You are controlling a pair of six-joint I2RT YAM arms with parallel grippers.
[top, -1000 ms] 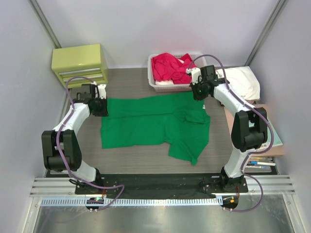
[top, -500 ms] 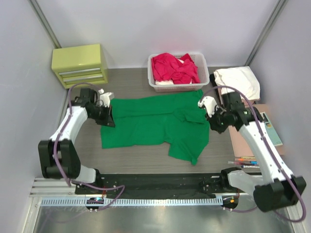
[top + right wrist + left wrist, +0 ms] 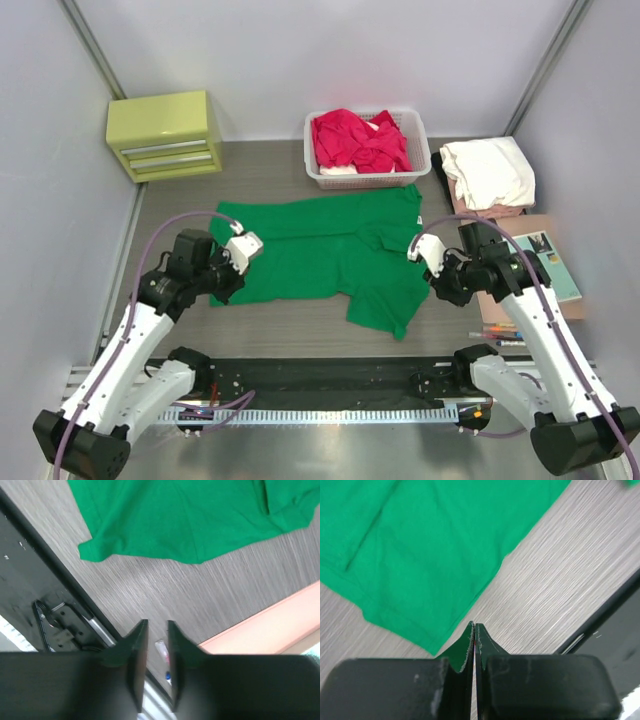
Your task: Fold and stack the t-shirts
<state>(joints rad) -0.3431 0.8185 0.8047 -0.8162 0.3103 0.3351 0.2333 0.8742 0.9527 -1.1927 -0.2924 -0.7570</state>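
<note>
While a green t-shirt lies spread across the middle of the wood-grain surface, hem to the left and neck to the right, two robot arms flank it, one at each end.

At far left, a yellow-green drawer cabinet stands by the back wall. The left tool, fingers pressed together, hangs just over the near hem corner of the green t-shirt. No cloth shows plainly between the fingers, and the wrist view cannot rule out a pinch of fabric.

The shirt's near sleeve trails toward the arm bases, and a crease sits close to the collar. Behind the shirt, a white slatted basket holds crumpled red t-shirts.

The right tool, fingers a narrow gap apart and empty, hovers over bare wood just beside the shirt's neck end. Farther right, a folded white t-shirt tops a small pile, with a teal book nearer the arms.

The fabric looks light and limp. It will likely sag and bunch wherever it is lifted, and slide easily on the smooth wood. Sensible holds appear to be the hem corner for the left tool and the shoulder seam for the right, pinched low so both layers come up together.
</note>
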